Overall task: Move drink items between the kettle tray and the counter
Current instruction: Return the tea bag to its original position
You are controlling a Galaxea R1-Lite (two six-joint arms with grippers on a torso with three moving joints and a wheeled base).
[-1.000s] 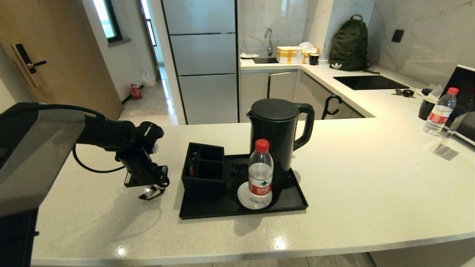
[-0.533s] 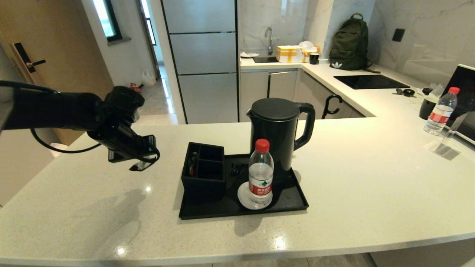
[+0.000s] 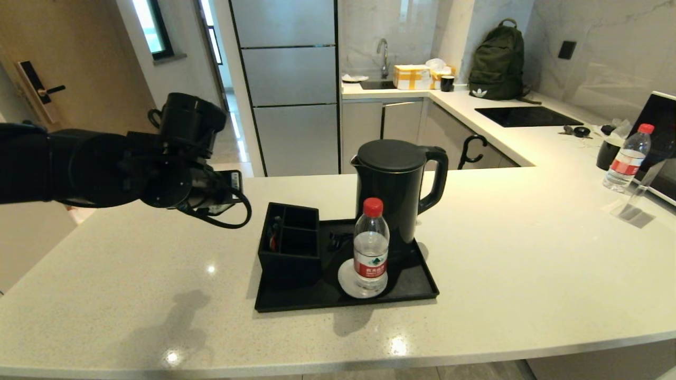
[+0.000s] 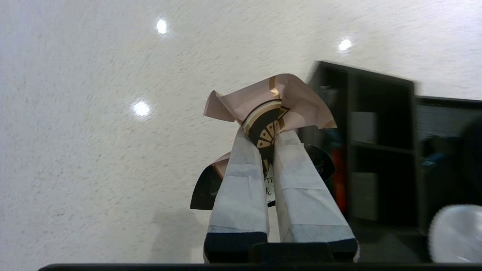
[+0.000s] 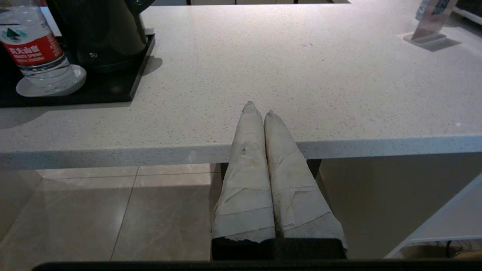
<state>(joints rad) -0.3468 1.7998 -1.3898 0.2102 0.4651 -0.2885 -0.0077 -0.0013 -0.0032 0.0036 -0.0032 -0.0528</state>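
Note:
My left gripper point(image 4: 265, 137) is shut on the pale pink tea sachet point(image 4: 263, 98), which is crumpled between the taped fingers point(image 4: 241, 180). It hangs above the counter point(image 3: 528, 253), just left of the black compartmented box point(image 4: 376, 143). In the head view the left arm's wrist point(image 3: 190, 179) hovers left of that box point(image 3: 289, 243), and the sachet is hidden there. The water bottle point(image 3: 371, 248) stands upright on a white coaster on the kettle tray point(image 3: 417, 287), in front of the kettle point(image 3: 396, 184). My right gripper point(image 5: 259, 109) is shut and empty at the counter's front edge.
A second water bottle point(image 3: 627, 158) stands at the far right beside a clear acrylic stand point(image 3: 631, 208). A green backpack point(image 3: 496, 63) and a hob point(image 3: 523, 117) are on the back counter. The floor point(image 5: 94, 210) shows below the counter edge.
The left arm has risen from low over the counter and swung up and right toward the compartmented box. The bottle, kettle and tray have not moved.

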